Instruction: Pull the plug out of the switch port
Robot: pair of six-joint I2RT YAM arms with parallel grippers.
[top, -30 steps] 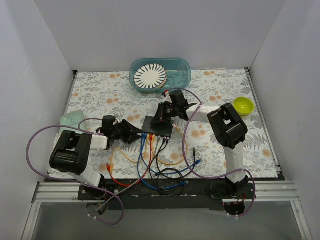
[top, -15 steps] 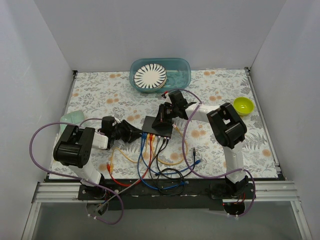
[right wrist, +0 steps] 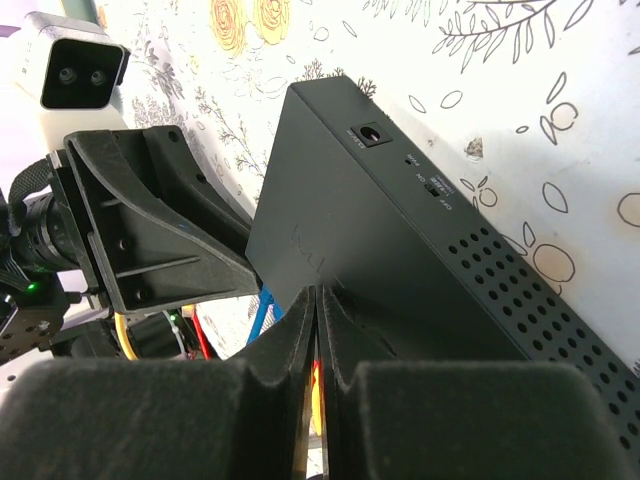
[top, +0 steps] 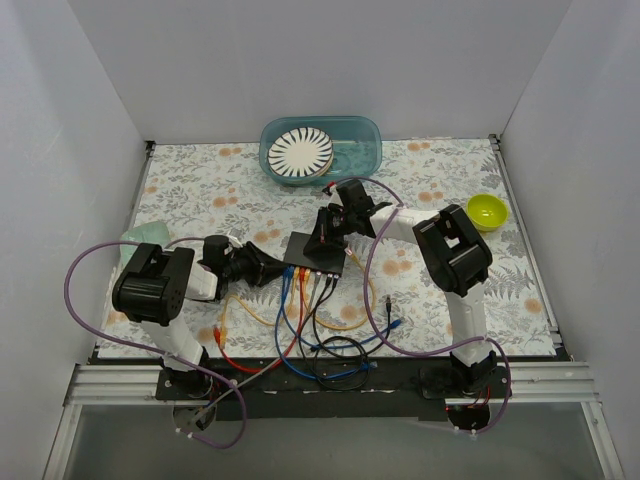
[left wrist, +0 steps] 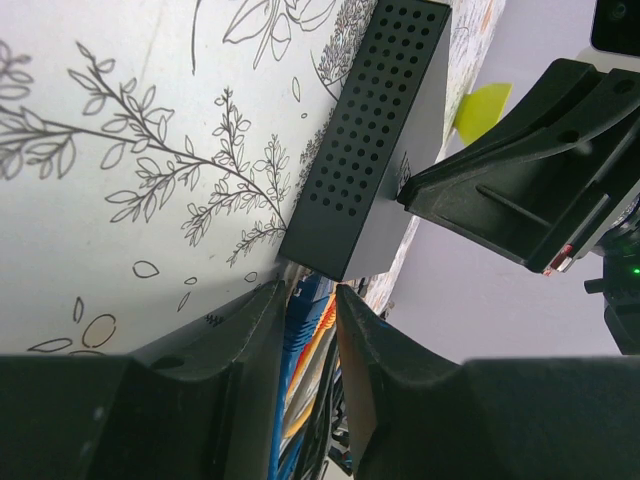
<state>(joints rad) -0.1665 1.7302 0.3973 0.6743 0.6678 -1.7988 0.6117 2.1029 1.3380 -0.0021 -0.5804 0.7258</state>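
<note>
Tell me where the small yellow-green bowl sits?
In the top view, the bowl sits near the table's right edge, just beyond the right arm's elbow.

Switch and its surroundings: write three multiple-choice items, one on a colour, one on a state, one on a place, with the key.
1. The small bowl at the right is: A red; B yellow-green; C white.
2. The right gripper, at the switch, has its jaws: A closed together; B spread wide; C out of view.
3. The striped plate lies: A on the switch; B in the teal tub; C in the bowl.
Key: B, it shows yellow-green from above; A, the right wrist view shows them almost touching; B, the tub's wall surrounds it.
</note>
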